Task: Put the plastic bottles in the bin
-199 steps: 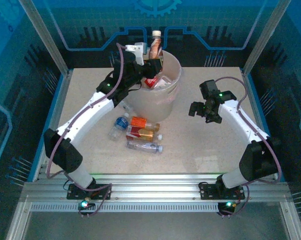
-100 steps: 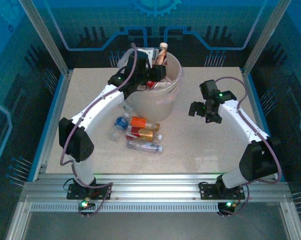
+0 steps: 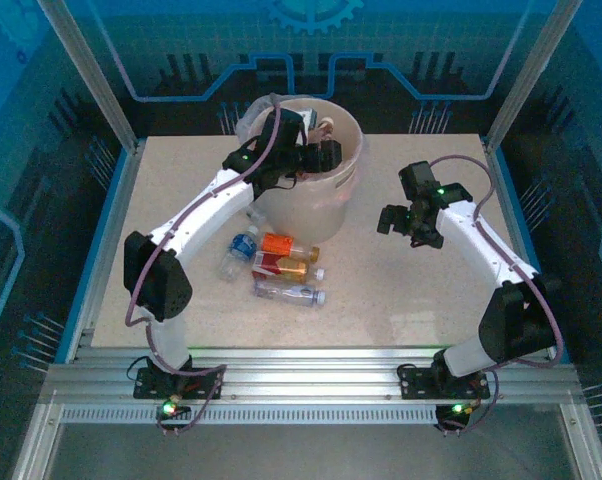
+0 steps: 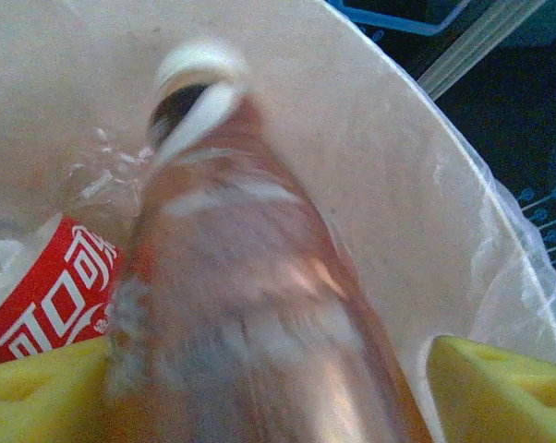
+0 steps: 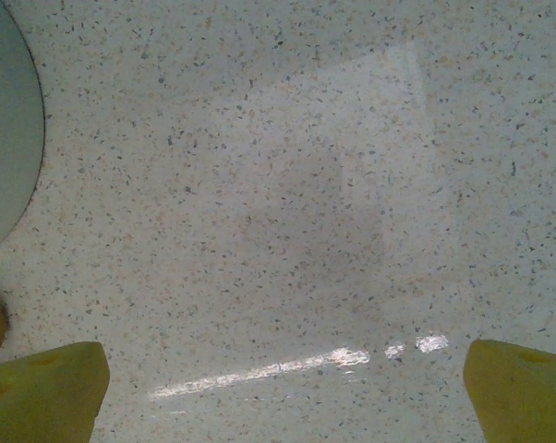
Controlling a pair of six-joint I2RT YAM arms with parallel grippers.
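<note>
My left gripper (image 3: pixel 319 152) hangs inside the mouth of the bin (image 3: pixel 353 152), a tall beige-white bucket with a clear liner. In the left wrist view its yellow fingers (image 4: pixel 500 388) stand apart around a blurred bottle of brown drink with a white cap (image 4: pixel 250 277). A gap shows between that bottle and the right finger. A red-labelled bottle (image 4: pixel 52 295) lies lower in the bin. Several bottles lie on the table in front of the bin: blue-labelled (image 3: pixel 239 247), orange (image 3: pixel 284 244), red-labelled (image 3: pixel 281 265), clear (image 3: pixel 286 292). My right gripper (image 3: pixel 396 222) hovers open over bare table (image 5: pixel 287 388).
The speckled tabletop (image 3: pixel 401 290) stretches right of the bin and under the right gripper. The bin's wall (image 5: pixel 6 120) shows at the left edge of the right wrist view. Metal frame posts (image 3: pixel 91 80) and blue panels fence the table.
The left arm lowered the brown bottle into the bin's mouth, then its jaws parted. The right arm has not moved.
</note>
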